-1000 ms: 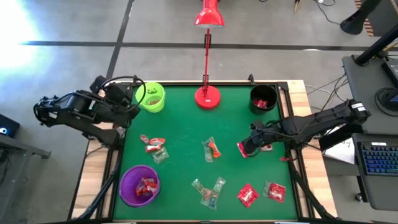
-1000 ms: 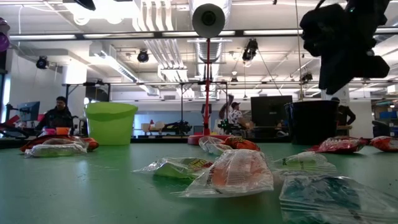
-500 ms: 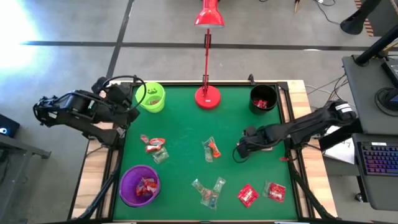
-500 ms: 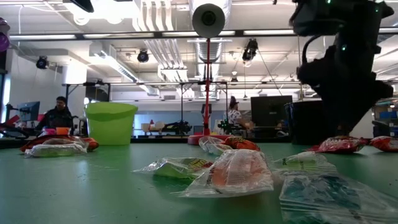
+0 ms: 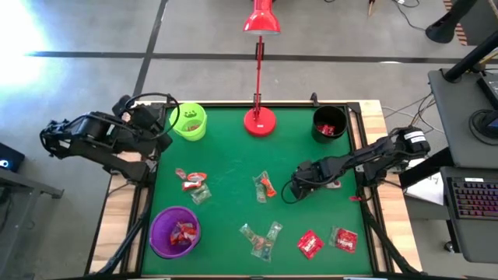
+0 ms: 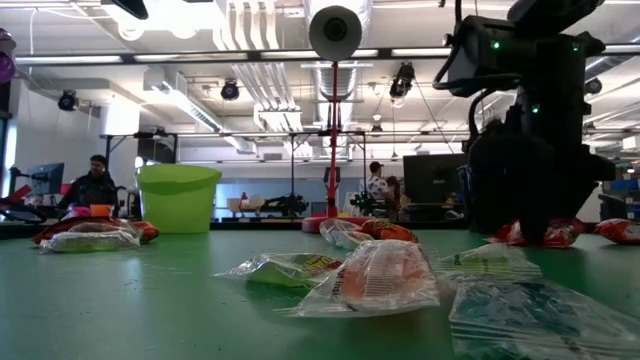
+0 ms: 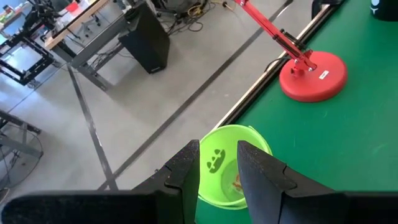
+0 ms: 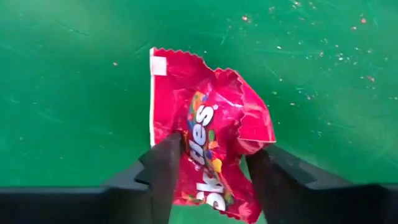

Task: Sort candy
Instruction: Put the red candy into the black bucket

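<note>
Green surface: carries three cups, a red desk lamp and the loose candy.
Progress: partly sorted, by my judgement; each cup already holds some sweets, and nine or so packets lie outside them.
Purple cup: near left corner, with red-and-white sweets inside.
Lime-green cup: far left corner, with a sweet or two inside; exact number too small to tell.
Black cup: far right, red wrappers showing inside.
Loose candy, left cluster: about three pieces, red-and-white and clear.
Loose candy, middle: one or two orange and clear packets.
Loose candy, near edge: about two clear greenish packets.
Loose candy, near right: two red packets side by side.
Right gripper: low over the surface, right of centre, fingers apart on either side of a red Skittles packet lying flat; not yet clamped.
Left gripper: waiting above the lime-green cup, fingers slightly apart, nothing between them.
Left to do: lift the red packet, presumably to the black cup, then clear the rest.
</note>
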Tool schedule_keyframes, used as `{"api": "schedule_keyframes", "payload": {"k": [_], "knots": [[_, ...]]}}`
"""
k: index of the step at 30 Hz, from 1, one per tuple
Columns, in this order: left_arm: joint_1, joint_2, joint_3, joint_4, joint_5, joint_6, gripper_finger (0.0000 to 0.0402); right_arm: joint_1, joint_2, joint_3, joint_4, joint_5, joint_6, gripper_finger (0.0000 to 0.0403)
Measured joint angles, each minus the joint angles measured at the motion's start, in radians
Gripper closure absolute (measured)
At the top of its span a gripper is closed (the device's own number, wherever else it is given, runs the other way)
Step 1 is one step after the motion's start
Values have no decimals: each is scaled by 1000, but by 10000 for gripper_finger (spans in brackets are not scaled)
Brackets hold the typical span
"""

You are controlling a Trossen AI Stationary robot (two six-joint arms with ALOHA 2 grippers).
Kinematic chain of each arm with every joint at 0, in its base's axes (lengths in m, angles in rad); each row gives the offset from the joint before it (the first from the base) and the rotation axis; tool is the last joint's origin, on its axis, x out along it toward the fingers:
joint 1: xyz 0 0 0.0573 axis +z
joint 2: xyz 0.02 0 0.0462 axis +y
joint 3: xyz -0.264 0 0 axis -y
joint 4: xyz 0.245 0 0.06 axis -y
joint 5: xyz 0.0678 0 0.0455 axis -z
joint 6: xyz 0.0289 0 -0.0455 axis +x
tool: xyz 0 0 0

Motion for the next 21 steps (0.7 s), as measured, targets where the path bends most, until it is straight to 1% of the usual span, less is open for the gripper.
{"api": "schedule_keyframes", "payload": {"k": [2,6,7,11,15,18,21], "knots": [[0,-3,0,0,0,0,311,0,5,-2,1,2,1,263],[0,-8,0,0,6,0,311,0,-14,-3,-2,2,1,355],[0,-9,0,0,17,0,311,0,-22,-3,-3,5,0,372],[0,-10,0,0,54,0,311,0,-76,-9,-12,7,45,378],[0,-9,0,0,55,0,311,0,-167,-8,-7,17,103,382],[0,-8,0,0,48,0,311,0,-250,-8,-5,68,154,384],[1,-6,0,1,42,-10,311,0,-340,-5,-7,162,190,384]]}}
